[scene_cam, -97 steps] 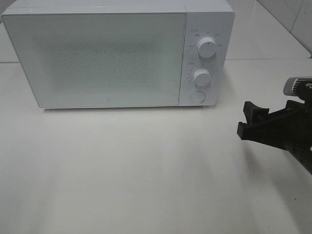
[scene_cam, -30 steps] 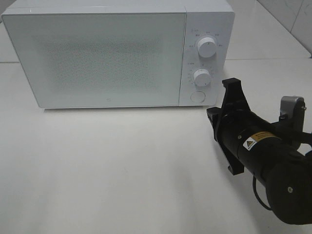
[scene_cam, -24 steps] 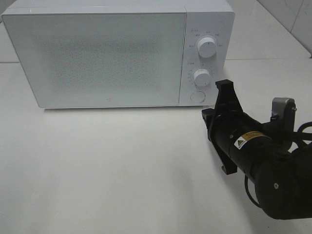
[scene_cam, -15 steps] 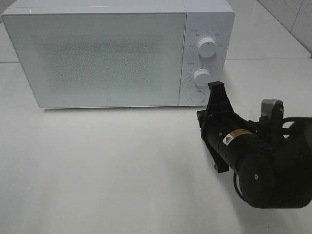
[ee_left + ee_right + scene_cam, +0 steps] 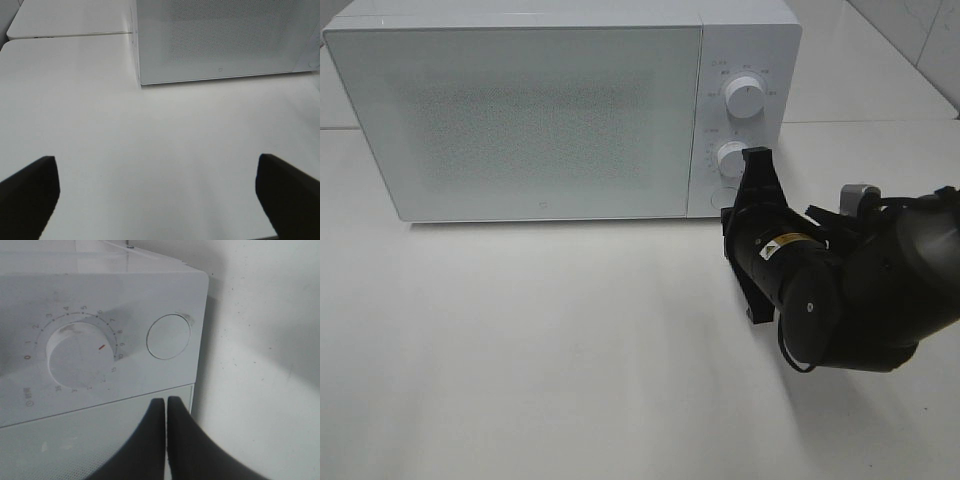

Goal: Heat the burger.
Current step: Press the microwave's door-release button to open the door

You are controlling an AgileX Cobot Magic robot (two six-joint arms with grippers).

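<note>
Right gripper (image 5: pixel 166 402): jaws clenched together, empty, tips close to the microwave (image 5: pixel 520 120) control panel, near the round button (image 5: pixel 168 336) beside the lower dial (image 5: pixel 80 357). Contact cannot be judged. In the high view the arm partly hides that button.

Left gripper (image 5: pixel 157 192): jaws released wide, only the tips in frame, above the desk (image 5: pixel 570 340).

Door (image 5: pixel 520 150) shut, frosted. The burger cannot be made out in any view.

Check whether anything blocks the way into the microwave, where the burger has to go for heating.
Yes: the microwave's door is shut across the whole cavity. The right gripper, shut, points at the control panel near the round button, not visibly touching it. No burger shows in any view.
</note>
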